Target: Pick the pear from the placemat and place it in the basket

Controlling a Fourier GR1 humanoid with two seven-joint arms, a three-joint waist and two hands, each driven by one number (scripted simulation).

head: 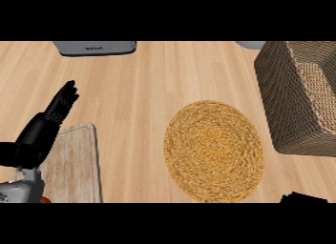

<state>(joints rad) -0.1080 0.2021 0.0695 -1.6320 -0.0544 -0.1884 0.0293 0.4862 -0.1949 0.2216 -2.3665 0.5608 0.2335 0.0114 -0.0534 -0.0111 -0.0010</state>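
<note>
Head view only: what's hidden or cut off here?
- Pear: not visible on the placemat or anywhere else.
- Right hand: cut by the lower edge, fingers unreadable.
- Basket: right side cut off, inside only partly in view.
- Grey appliance: cut by the top edge.
- Left hand overlaps the wooden board.

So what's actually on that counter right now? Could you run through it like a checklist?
Surface: light wooden counter.
Job's things: round woven placemat, bare; wicker basket at right; no pear seen.
Clutter: wooden board at left; grey appliance at the far edge.
Hands: left hand open, fingers straight, above the board; right hand barely shows at the lower edge.
Cables: nothing seen.
Surroundings: pale object at the far edge, cut off.
</note>
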